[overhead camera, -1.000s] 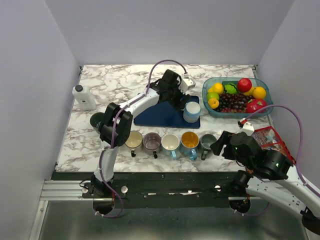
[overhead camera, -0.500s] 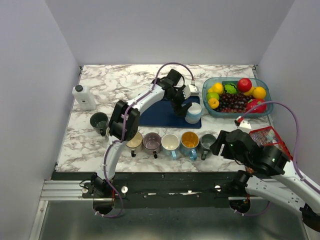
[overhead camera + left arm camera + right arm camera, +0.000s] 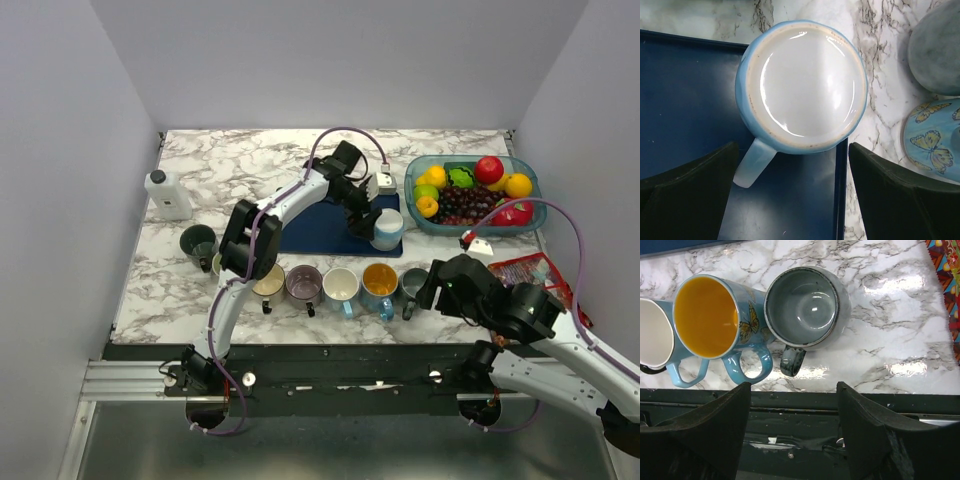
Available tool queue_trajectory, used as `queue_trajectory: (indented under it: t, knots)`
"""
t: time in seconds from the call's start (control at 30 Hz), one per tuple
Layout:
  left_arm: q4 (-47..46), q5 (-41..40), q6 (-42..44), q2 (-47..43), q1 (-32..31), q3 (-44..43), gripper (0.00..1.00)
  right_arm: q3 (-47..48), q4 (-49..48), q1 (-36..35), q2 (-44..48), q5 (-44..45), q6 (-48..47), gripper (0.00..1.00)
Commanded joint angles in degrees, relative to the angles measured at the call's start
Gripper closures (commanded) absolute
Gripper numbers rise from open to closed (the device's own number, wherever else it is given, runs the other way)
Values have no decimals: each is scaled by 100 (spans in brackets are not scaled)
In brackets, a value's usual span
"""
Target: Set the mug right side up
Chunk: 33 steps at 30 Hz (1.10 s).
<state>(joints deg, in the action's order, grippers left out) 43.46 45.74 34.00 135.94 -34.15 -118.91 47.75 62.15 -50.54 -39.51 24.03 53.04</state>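
Pale blue mug (image 3: 802, 87) stands base-up on the right front corner of the blue mat (image 3: 685, 95), with its handle lying over the mat. Left gripper (image 3: 792, 165) is poised low beside it, at its left. Its fingers (image 3: 695, 185) are spread wide to either side of the mug and touch nothing. In front of the mat, to the right, right gripper (image 3: 792, 390) hovers over an upright grey mug (image 3: 802, 307), jaws apart and empty. A butterfly mug (image 3: 710, 315) touches the grey one.
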Motion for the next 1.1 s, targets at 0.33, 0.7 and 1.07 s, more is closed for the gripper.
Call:
queue_trajectory:
  t: [0.33, 0.7, 1.07]
  knots:
    - [-119, -706, -297, 20, -4, 237, 45, 15, -203, 18, 4, -144, 49, 24]
    - [-154, -715, -306, -138, -13, 307, 48, -46, -230, 18, 31, -118, 67, 24]
    - [-407, -1057, -533, -278, -83, 369, 24, -81, -317, 18, -75, -118, 49, 24]
